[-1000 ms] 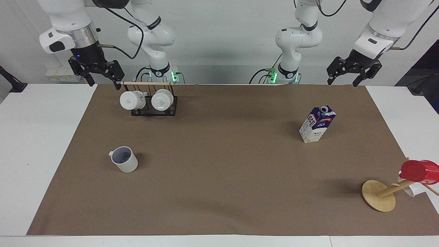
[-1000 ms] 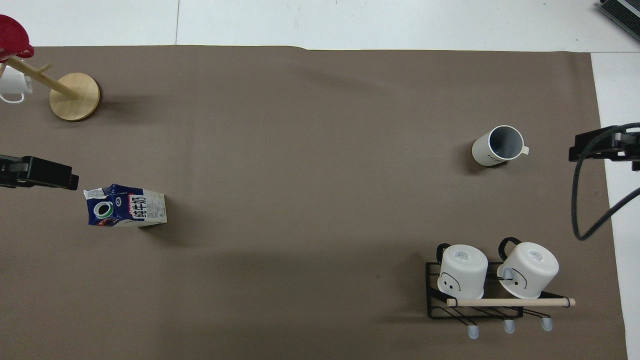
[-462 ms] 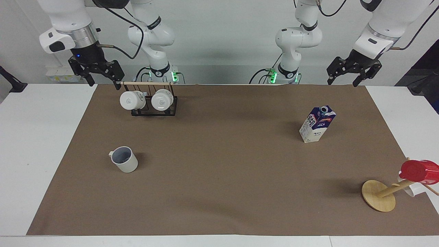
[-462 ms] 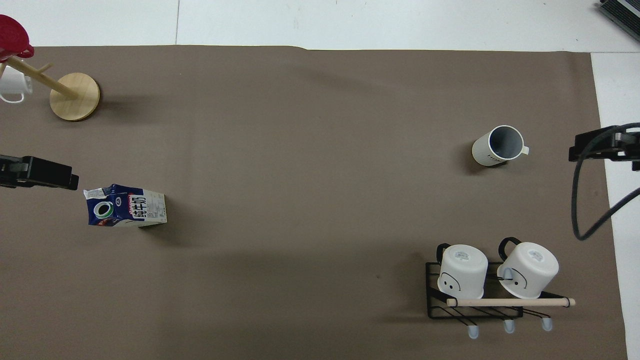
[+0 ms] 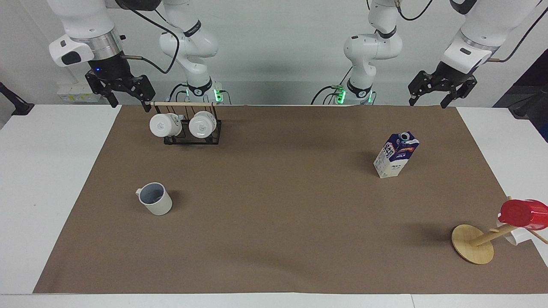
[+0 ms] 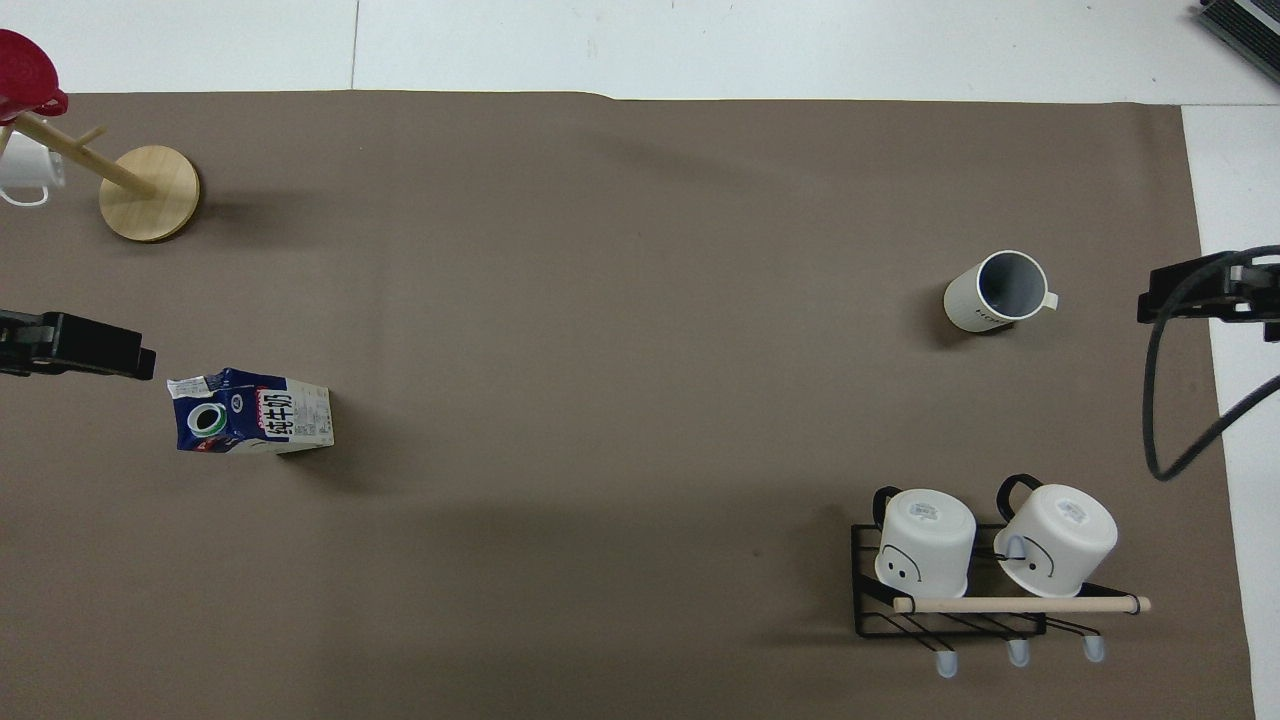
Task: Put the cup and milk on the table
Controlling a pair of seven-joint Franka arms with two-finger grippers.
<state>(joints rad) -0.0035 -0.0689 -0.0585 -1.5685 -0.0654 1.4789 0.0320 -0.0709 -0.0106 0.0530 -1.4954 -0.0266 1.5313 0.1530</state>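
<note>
Plain pale wall (image 5: 278,51) w/ white socket strip (image 5: 79,93) near right arm's end.

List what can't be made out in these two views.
- White mug on the wooden stand: cut by the overhead frame edge, hidden by the red cup in the facing view.
- Left gripper, right gripper: only dark slivers at the overhead edges.
- Milk print: too small in the facing view.

We saw our left tool (image 5: 441,92) stay at the same height over the table's (image 5: 43,171) corner, and our right tool (image 5: 124,92) did too.
</note>
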